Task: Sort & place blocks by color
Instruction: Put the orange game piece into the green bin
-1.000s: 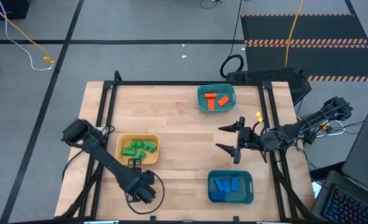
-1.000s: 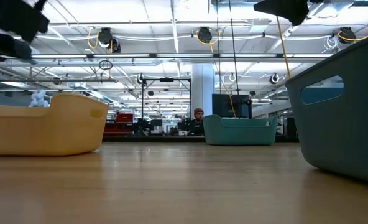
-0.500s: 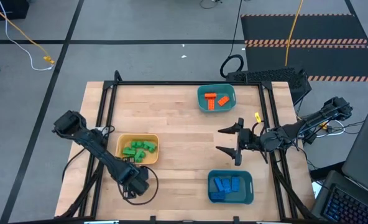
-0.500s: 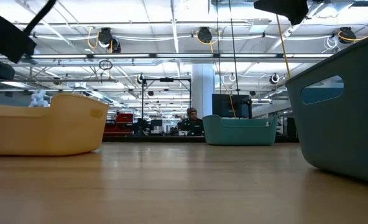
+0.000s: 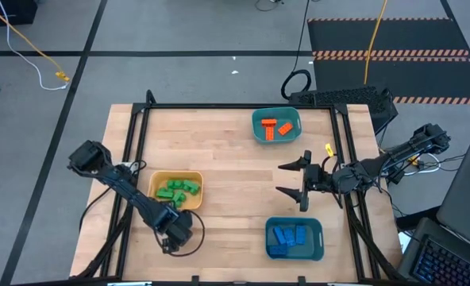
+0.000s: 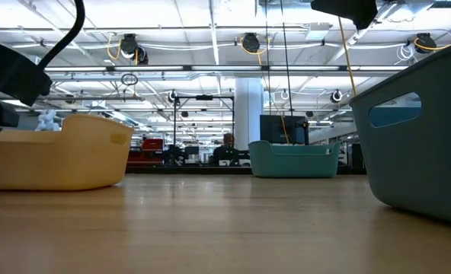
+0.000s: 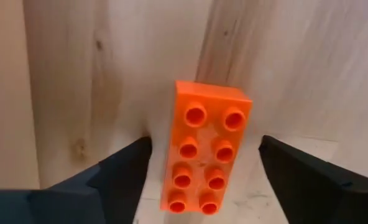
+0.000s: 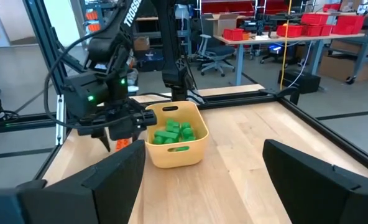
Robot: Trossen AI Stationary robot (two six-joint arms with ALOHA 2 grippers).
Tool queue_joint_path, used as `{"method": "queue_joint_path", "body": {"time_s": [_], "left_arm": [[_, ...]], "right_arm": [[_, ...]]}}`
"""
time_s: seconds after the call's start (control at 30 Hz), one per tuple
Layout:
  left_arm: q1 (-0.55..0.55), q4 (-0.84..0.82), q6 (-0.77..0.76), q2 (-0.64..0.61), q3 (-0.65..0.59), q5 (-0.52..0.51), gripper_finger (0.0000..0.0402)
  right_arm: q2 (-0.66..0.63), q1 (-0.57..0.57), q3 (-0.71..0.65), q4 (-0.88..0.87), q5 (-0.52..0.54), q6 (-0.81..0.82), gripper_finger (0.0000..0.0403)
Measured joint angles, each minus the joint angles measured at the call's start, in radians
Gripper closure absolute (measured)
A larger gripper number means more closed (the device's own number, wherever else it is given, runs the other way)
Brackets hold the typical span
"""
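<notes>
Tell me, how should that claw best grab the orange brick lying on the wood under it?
Probably from straight above, pinching the two long smooth sides at mid-length. The orange brick lies flat on the table, studs up, two by four, and sits lengthwise between the open fingers of the left claw. Those sides are flat and parallel; the studded top offers poor hold.

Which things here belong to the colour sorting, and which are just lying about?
Job:
- orange brick between the open left pincer fingers
- orange bricks in teal tray
- green bricks, yellow tray
- blue bricks, second teal tray
- right pincer, open, waiting

Lying about:
- yellow cable on floor
</notes>
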Motion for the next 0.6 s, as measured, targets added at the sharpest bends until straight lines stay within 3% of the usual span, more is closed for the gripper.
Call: {"method": "queue_joint_path", "body": {"time_s": [0.1, 0.3, 0.43, 0.6], "left_arm": [[0.006, -0.017, -0.005, -0.002, -0.007, -0.001, 0.0138], [0.038, -0.028, 0.034, 0.003, 0.028, 0.005, 0.0268], [0.067, -0.071, 0.088, 0.002, 0.098, 0.004, 0.0266], [0.107, -0.193, 0.153, 0.002, 0.270, -0.002, 0.0266]], "right_arm": [[0.000, 0.000, 0.000, 0.000, 0.000, -0.009, 0.0085], [0.000, 0.000, 0.000, 0.036, 0.000, -0.030, 0.0085], [0.003, 0.000, 0.000, 0.046, 0.000, -0.036, 0.0085], [0.021, 0.000, 0.000, 0.062, -0.001, -0.068, 0.0085]]}}
